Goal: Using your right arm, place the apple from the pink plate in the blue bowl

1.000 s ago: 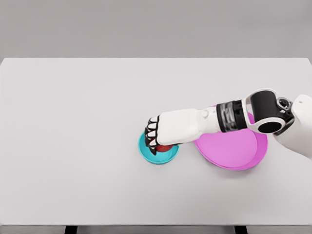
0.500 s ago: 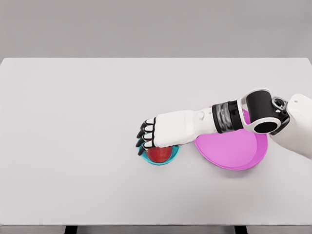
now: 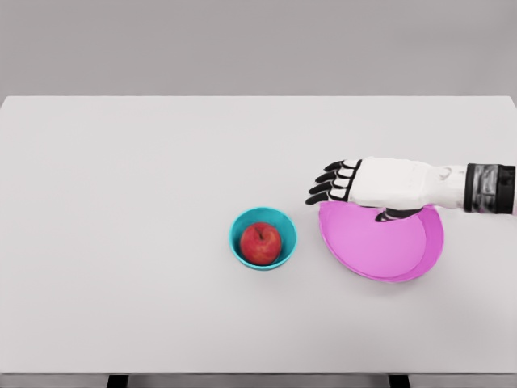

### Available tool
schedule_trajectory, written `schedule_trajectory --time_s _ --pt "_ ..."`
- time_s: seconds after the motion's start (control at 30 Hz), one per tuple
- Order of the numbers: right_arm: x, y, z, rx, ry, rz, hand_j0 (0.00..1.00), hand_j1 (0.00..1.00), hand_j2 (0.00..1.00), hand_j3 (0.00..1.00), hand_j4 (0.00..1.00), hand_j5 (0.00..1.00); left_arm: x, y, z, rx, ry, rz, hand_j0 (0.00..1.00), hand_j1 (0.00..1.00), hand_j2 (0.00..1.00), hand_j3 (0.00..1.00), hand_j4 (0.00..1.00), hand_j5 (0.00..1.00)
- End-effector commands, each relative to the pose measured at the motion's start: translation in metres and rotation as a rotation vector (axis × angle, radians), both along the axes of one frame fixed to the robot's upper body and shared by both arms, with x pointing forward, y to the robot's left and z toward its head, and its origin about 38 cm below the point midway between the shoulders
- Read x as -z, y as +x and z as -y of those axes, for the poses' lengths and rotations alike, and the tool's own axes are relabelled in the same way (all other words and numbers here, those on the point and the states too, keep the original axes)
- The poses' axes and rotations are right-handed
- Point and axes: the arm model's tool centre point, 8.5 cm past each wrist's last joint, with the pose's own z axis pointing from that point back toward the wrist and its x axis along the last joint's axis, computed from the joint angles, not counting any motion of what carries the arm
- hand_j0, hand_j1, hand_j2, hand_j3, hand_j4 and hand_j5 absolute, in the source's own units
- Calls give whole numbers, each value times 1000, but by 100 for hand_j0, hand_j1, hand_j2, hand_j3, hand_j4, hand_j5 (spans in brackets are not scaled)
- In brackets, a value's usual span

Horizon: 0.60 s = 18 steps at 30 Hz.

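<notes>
A red apple (image 3: 261, 243) sits inside the blue bowl (image 3: 241, 229) near the middle of the table. To its right lies the pink plate (image 3: 380, 250), with nothing on it. My right hand (image 3: 327, 184) hovers over the plate's upper left rim, fingers stretched out flat and holding nothing. It is well clear of the bowl, up and to the right. The right forearm comes in from the right edge. No left arm shows.
The white table (image 3: 129, 202) spans the whole view, its front edge near the bottom and its back edge against a grey wall.
The right hand let go of the apple in the bowl, opened its fingers and pulled back to the right, over the pink plate. The apple now lies uncovered in the bowl.
</notes>
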Motion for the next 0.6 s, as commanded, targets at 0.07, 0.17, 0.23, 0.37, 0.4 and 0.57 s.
schedule_trajectory --time_s 0.07,0.17,0.23,0.37,0.4,0.57 --pt "-59 18 71 208 37 135 100 100 100 100 100 100 0 0 0 0 0 0 100 100 100 100 100 100" --pt "-40 35 55 238 222 106 100 100 100 100 100 100 0 0 0 0 0 0 100 100 100 100 100 100" --pt "-30 37 66 314 349 106 100 100 100 100 100 100 0 0 0 0 0 0 100 100 100 100 100 100" --pt "-4 33 49 305 388 49 100 100 100 100 100 100 0 0 0 0 0 0 100 100 100 100 100 100" --pt "-3 33 50 307 388 45 100 100 100 100 100 100 0 0 0 0 0 0 100 100 100 100 100 100" --pt "1 33 51 314 385 36 100 100 100 100 100 100 0 1 0 7 0 4 100 100 100 100 100 100"
